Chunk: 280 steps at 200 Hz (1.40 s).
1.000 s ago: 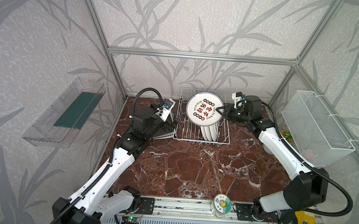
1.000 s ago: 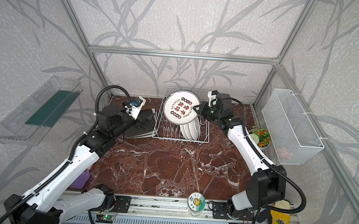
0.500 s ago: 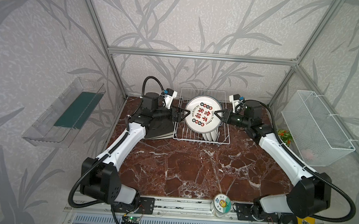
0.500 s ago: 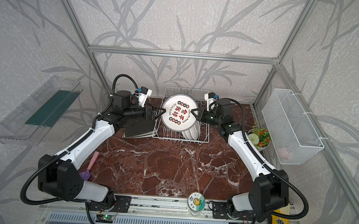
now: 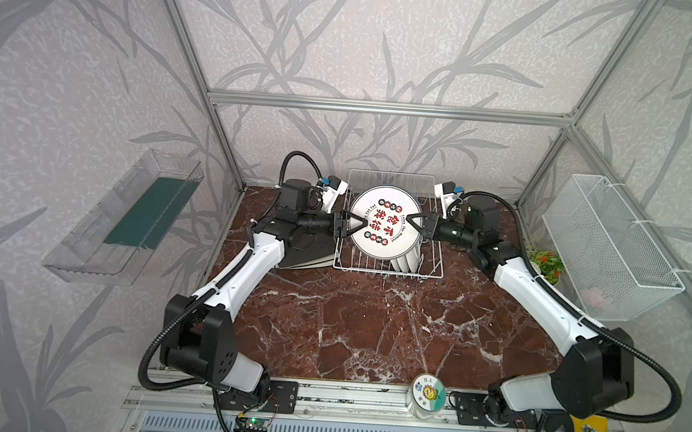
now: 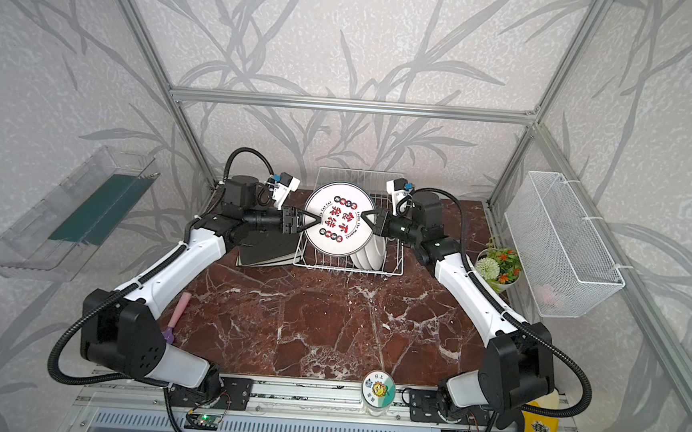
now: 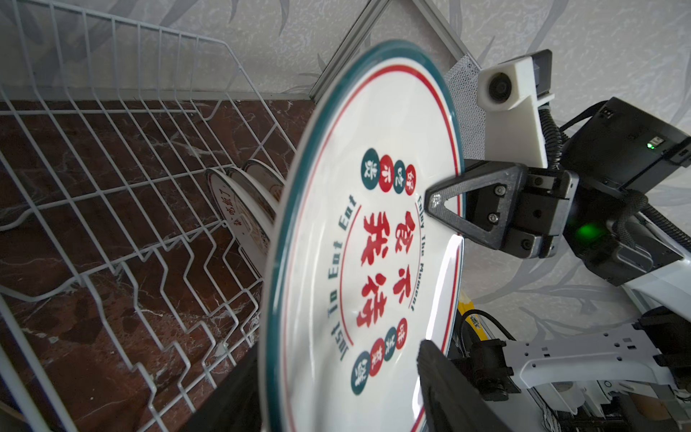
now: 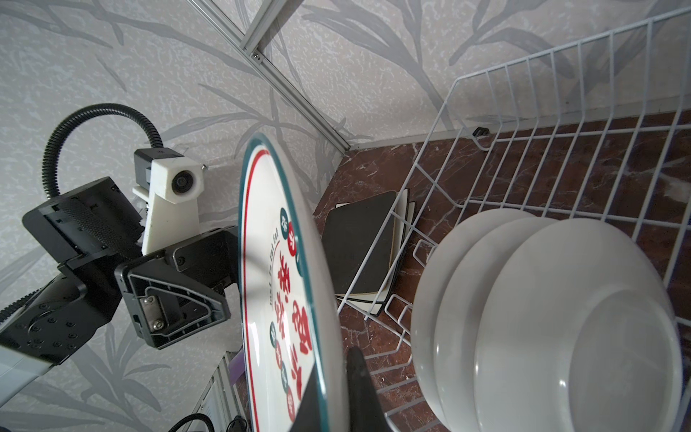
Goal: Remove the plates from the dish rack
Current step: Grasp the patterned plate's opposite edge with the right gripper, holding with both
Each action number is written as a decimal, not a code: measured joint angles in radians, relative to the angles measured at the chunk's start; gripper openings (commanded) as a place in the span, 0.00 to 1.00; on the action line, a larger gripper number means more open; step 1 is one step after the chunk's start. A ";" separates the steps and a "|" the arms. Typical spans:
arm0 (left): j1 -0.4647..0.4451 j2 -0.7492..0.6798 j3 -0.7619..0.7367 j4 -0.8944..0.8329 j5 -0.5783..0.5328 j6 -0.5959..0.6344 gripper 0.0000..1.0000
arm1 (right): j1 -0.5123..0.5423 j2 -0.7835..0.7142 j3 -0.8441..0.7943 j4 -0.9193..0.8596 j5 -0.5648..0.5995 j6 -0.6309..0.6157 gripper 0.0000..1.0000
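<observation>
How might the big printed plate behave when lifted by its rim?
Probably stiff: the printed plate shows no sag though the right pincer grips only its rim. Glossy glare suggests a slippery glaze. Likely breakable if dropped onto the dish rack.

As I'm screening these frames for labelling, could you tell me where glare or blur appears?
Left wrist view: a white glare streak runs down the held plate near its rim; the fingers of the left gripper are dark and soft at the frame edge. Right wrist view: a small highlight on the nearest racked plate. Both top views: evenly lit, sharp.
</observation>
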 measured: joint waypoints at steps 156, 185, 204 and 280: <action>0.018 0.023 -0.013 -0.029 0.052 -0.054 0.00 | -0.004 0.028 -0.034 0.077 -0.077 -0.050 0.02; 0.018 0.008 -0.042 -0.002 0.052 -0.076 0.00 | -0.004 0.028 -0.035 0.070 -0.082 -0.054 0.09; 0.017 -0.008 -0.063 0.021 0.050 -0.094 0.00 | -0.003 0.027 -0.035 0.068 -0.085 -0.059 0.16; 0.008 -0.078 -0.089 0.026 -0.014 -0.117 0.00 | 0.022 0.008 -0.031 -0.044 -0.028 -0.098 0.77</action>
